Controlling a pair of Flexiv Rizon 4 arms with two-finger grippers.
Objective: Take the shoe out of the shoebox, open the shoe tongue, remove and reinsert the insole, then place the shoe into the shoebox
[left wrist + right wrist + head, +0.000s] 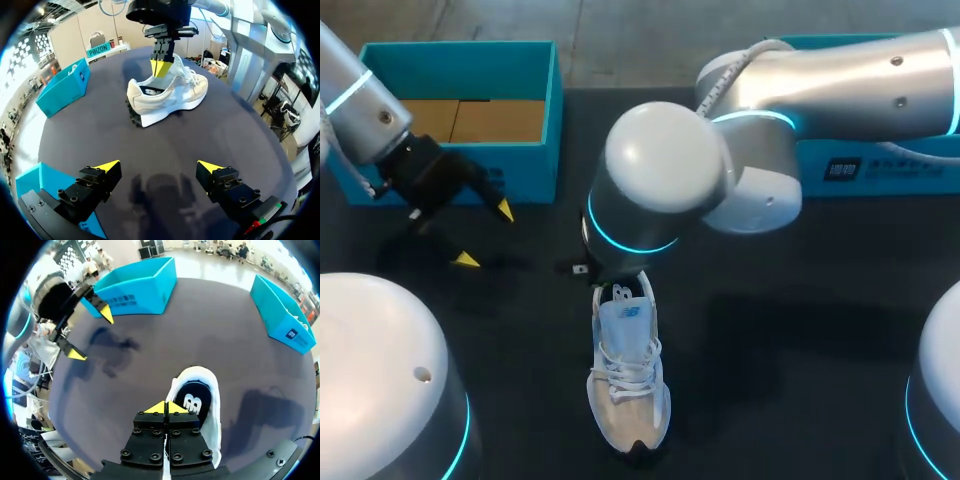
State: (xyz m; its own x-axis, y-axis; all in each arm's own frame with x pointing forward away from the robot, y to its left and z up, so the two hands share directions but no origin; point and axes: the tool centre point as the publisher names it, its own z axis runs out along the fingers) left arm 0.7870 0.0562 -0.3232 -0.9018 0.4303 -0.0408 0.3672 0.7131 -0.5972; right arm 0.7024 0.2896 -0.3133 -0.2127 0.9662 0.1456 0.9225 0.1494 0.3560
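My right claw [165, 407] is pressed shut, its two yellow tips meeting with no gap showing. They sit right at the rim of the shoe's [170, 97] opening, on one side, near the heel. I cannot tell whether anything is pinched between them. Just ahead of these tips is the dark insole [194, 399], lying inside the shoe, with the white heel collar curving round beyond it. The shoe stands upright on its sole on the dark table [770, 330]. Its heel is under my right wrist and its laces [625, 365] run away toward the toe. My left claw [159, 167] is spread wide and holds nothing, with only bare table between its fingers. It hangs some way above the table, well apart from the shoe, which stands ahead of it, side on, with my right claw coming down onto it from above. The open teal shoebox [460, 58] is just beside and behind my left claw, and well ahead of my right claw, past the shoe's heel. A second teal box [880, 165] sits off to the side of my right arm, apart from the shoe.
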